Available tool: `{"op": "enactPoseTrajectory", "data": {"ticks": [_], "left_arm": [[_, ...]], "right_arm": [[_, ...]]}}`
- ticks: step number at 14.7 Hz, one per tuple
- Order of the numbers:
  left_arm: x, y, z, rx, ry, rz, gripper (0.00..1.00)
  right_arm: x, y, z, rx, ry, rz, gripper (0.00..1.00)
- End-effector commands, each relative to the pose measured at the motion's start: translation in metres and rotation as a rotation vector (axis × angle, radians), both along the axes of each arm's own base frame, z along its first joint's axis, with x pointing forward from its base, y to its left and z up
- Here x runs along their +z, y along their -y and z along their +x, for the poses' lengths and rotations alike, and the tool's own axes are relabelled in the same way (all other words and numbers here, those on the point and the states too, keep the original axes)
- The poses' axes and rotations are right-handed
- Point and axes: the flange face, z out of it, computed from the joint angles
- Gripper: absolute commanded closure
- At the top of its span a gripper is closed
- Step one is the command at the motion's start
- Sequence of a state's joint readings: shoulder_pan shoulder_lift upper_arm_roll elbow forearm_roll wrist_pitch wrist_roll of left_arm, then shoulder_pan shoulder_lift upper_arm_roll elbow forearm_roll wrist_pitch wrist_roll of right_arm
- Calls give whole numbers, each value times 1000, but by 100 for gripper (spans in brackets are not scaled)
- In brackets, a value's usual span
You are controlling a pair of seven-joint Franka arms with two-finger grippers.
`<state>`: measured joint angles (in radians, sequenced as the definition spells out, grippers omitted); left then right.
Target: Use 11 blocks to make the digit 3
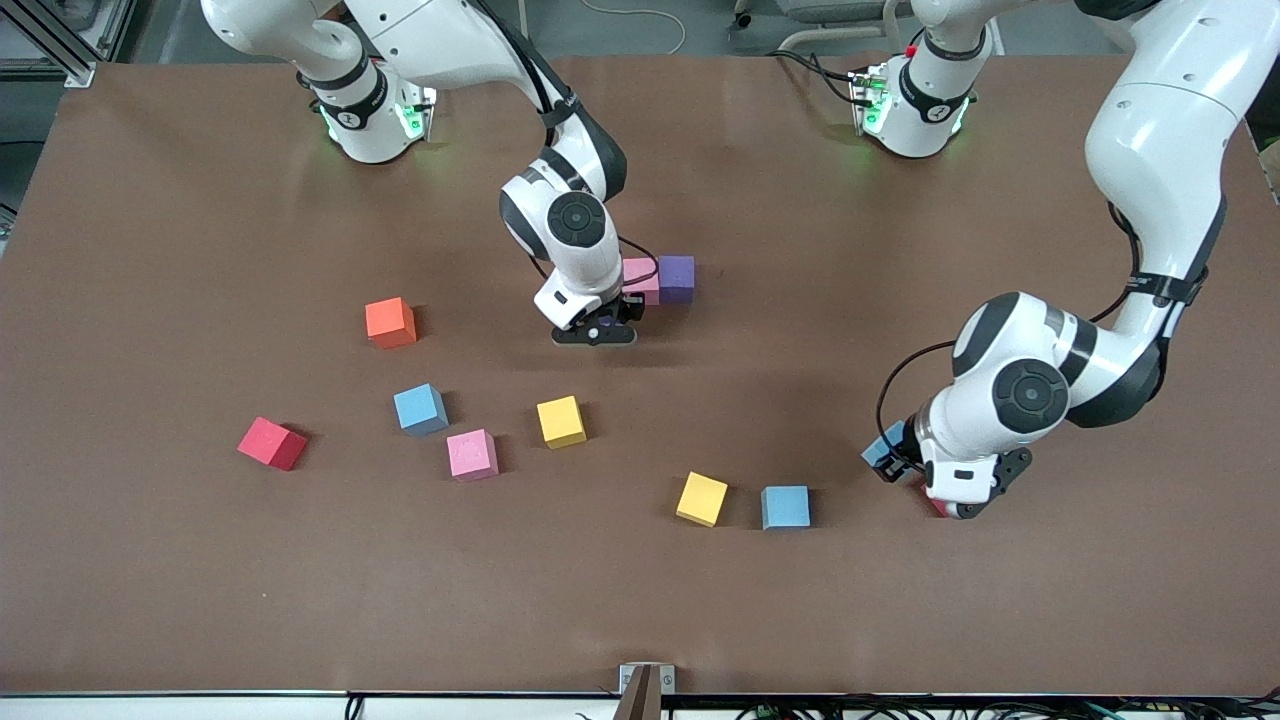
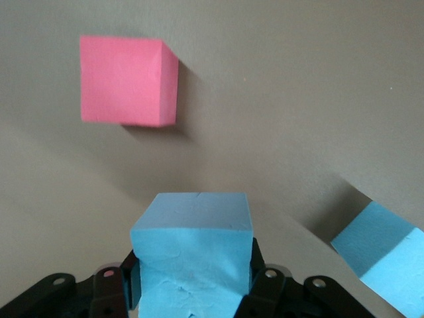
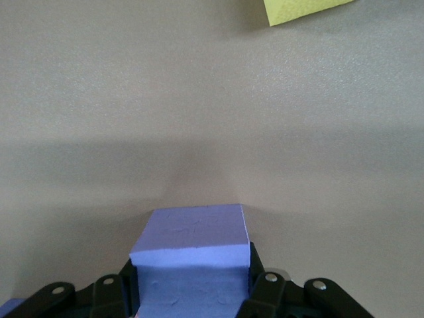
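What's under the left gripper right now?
The left gripper is shut on a blue cube. Beside it on the brown table lie a red cube and another blue cube. The held cube's underside is covered.

Red cube point(image 1: 935, 503) mostly hidden under left claw point(image 1: 908, 478); yellow cube point(image 3: 301, 10) cut off by frame edge.
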<state>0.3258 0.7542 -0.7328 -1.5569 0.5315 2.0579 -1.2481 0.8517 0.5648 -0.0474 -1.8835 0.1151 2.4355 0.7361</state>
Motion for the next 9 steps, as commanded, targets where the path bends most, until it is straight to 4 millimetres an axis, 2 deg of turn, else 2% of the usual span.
{"op": "enactPoseTrajectory", "data": {"ticks": [1,9], "left_arm": [[4,7,-4,59,-16,6,85],[1,38,-13,70,-20,8,85]], "right_arm": [[-3,1,-16,-17,-13,-4,99],[-3,1,-16,-17,-10,-2,96]]}}
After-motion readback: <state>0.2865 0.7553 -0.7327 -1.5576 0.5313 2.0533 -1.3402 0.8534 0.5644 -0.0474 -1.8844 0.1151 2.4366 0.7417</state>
